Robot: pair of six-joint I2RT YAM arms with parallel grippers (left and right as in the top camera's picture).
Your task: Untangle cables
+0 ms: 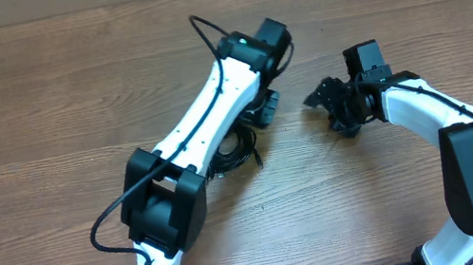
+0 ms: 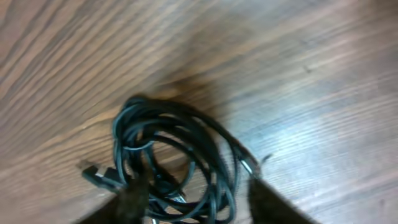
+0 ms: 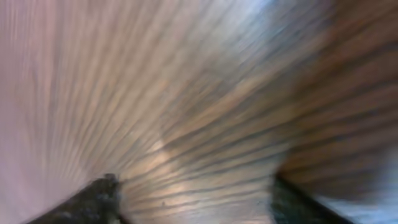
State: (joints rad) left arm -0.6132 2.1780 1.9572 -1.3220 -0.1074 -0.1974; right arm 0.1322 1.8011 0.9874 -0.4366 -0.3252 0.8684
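Wood-grain counter (image 1: pixel 40 108) carries the cables (image 2: pixel 174 155) in one coiled bunch, just ahead of the left tool (image 2: pixel 196 190) — jaws apart, well above the near loops. The right tool (image 3: pixel 196 196) — apart, empty — sits farther off.

The cables (image 1: pixel 242 151) are partly hidden under the left arm (image 1: pixel 205 114) overhead, and cut off at 6 o'clock in the left wrist view.

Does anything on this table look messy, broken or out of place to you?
Only the cables: they lie in one tangled black bundle on the wooden table, loops crossing each other, partly hidden under the left arm from overhead. Nothing looks spilled or broken. The right wrist picture is blurred, showing mostly bare wood.
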